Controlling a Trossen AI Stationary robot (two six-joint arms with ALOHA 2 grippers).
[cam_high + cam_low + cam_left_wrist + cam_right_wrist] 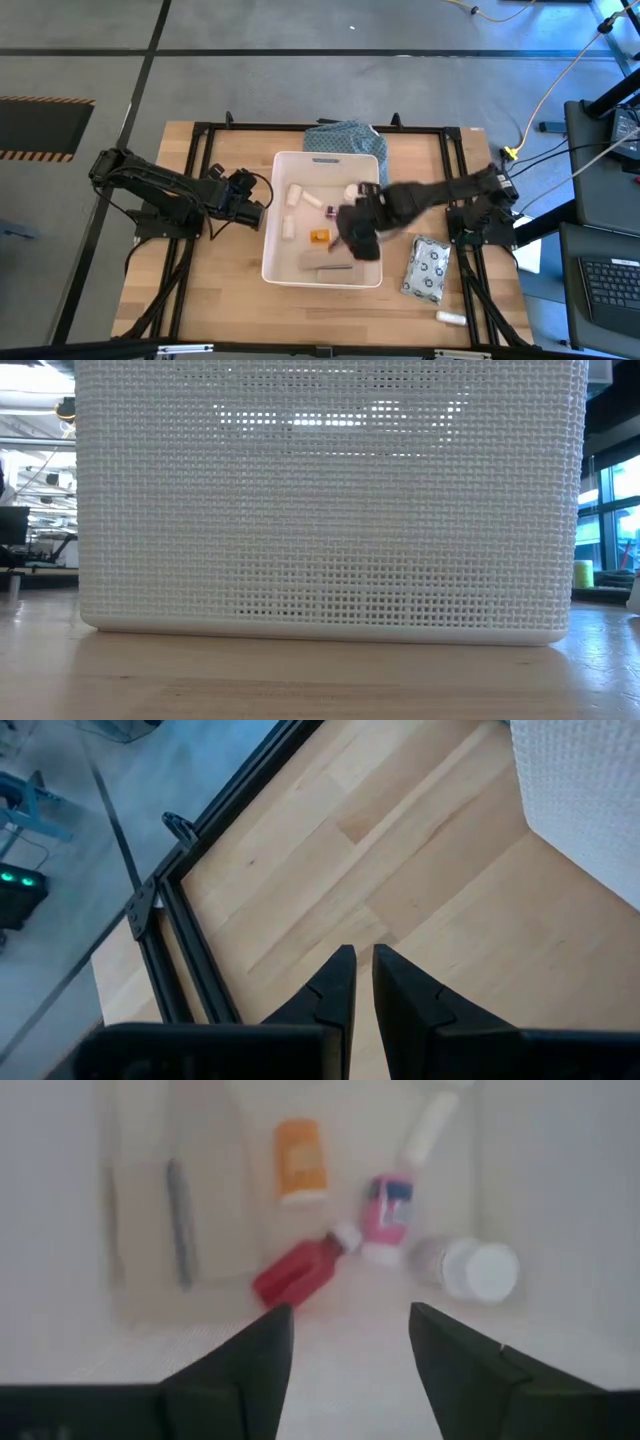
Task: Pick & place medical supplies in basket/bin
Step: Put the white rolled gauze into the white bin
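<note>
The white basket/bin [272, 262] stands mid-table; its woven near wall [330, 500] fills the low view. My right gripper [358, 240] [350, 1315] hangs over the bin's right half, open, nothing between its fingers. On the bin's floor below it lie a red bottle [300, 1268], an orange item [300, 1160], a pink-labelled bottle [385, 1210], a white bottle [480, 1270], a white tube [428, 1130] and a flat pouch [180, 1210]. My left gripper [250, 197] [363, 955] waits shut over bare table, left of the bin.
A grey patterned pouch [427, 268] lies flat on the table right of the bin, and a small white tube [450, 317] lies near the front right corner. A blue-green patterned cloth [345, 137] sits behind the bin. A black frame [165, 910] rims the table.
</note>
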